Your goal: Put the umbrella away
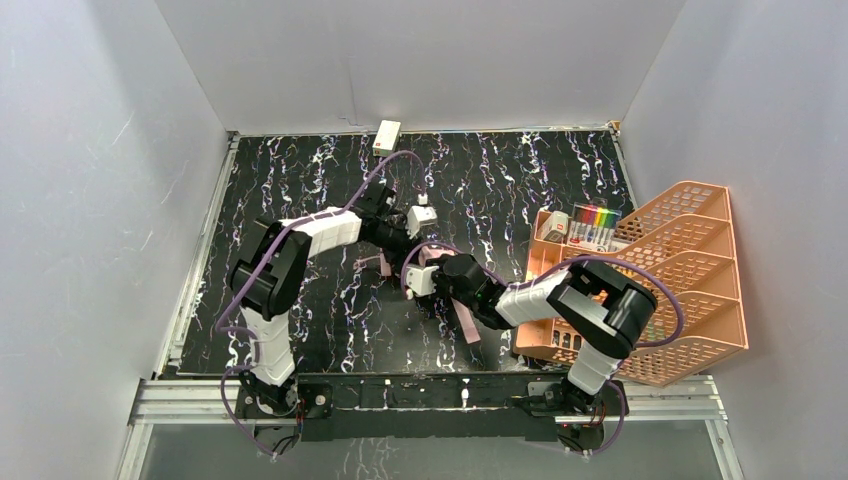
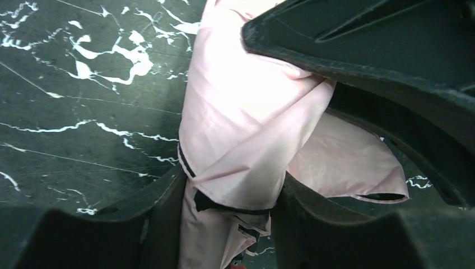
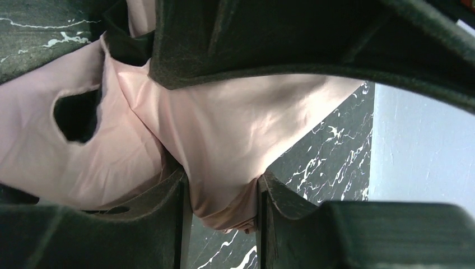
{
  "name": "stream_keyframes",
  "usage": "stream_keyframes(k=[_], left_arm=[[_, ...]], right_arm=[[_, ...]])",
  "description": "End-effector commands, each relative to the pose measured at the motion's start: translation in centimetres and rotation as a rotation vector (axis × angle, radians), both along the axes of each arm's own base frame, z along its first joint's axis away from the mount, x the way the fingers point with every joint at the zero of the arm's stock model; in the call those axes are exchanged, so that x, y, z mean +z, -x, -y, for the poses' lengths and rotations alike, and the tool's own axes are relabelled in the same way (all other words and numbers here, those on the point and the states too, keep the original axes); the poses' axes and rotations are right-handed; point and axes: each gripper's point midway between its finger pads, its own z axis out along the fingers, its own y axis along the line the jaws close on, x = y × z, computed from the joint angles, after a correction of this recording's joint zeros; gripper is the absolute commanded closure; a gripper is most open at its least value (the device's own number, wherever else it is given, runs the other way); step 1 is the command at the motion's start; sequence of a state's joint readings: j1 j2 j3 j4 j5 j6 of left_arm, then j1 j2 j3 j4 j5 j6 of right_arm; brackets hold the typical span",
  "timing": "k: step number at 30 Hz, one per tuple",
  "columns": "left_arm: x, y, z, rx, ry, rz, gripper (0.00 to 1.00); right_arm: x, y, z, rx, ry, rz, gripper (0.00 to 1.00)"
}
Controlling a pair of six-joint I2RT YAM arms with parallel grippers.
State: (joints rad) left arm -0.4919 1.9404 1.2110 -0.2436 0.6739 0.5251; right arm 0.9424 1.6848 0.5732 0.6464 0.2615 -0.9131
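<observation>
The umbrella (image 1: 466, 326) lies folded near the middle of the black marbled table (image 1: 300, 200), mostly covered by both arms. Its pale pink fabric with a black edge (image 2: 241, 112) fills the left wrist view. My left gripper (image 2: 229, 190) is closing on that bundle, a finger on each side. From above, the left gripper (image 1: 405, 240) sits just to the left of the right gripper (image 1: 432, 282). My right gripper (image 3: 223, 185) is shut on another fold of pink umbrella fabric (image 3: 224, 123), pinched tight between its fingers. The handle is hidden.
An orange mesh organiser rack (image 1: 680, 280) stands at the table's right side, with coloured markers (image 1: 597, 222) in its front tray. A small cream box (image 1: 387, 135) sits at the back edge. White walls close in on three sides.
</observation>
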Motion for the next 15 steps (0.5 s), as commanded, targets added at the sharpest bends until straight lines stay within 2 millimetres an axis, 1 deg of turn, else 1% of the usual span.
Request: stream_keyframes(k=[1, 3, 4, 5, 6, 8, 11, 13, 15], left_arm=[[-4.2, 2.3, -3.8, 0.043, -0.216, -0.048, 0.68], [-4.3, 2.4, -3.9, 0.049, -0.227, -0.049, 0.81], [-4.4, 2.4, -4.0, 0.058, -0.231, -0.053, 0.88], [-4.4, 2.4, -4.0, 0.064, -0.234, -0.056, 0.93], [-4.5, 2.5, -4.1, 0.07, -0.238, -0.059, 0.96], [-4.6, 2.6, -4.2, 0.074, -0.248, -0.057, 0.97], [-4.5, 2.8, -4.3, 0.082, -0.249, -0.057, 0.98], [-4.5, 2.8, -4.2, 0.09, -0.25, -0.056, 0.98], [-4.5, 2.9, -4.2, 0.092, -0.251, -0.057, 0.99]], right_arm=[[-3.2, 2.6, 1.6, 0.022, 0.096, -0.131, 0.82], [-2.3, 2.4, 1.2, 0.021, 0.07, -0.119, 0.82], [-1.8, 2.3, 1.0, 0.021, 0.057, -0.113, 0.8], [-1.2, 2.1, 0.9, 0.017, 0.04, -0.108, 0.76], [-0.5, 2.1, 0.7, 0.011, 0.023, -0.105, 0.71], [1.6, 2.2, 0.2, -0.01, -0.052, -0.124, 0.6], [3.9, 2.4, 0.6, -0.111, -0.158, -0.189, 0.42], [4.9, 2.9, 1.1, -0.21, -0.227, -0.274, 0.36], [5.5, 3.9, 1.6, -0.294, -0.302, -0.367, 0.31]])
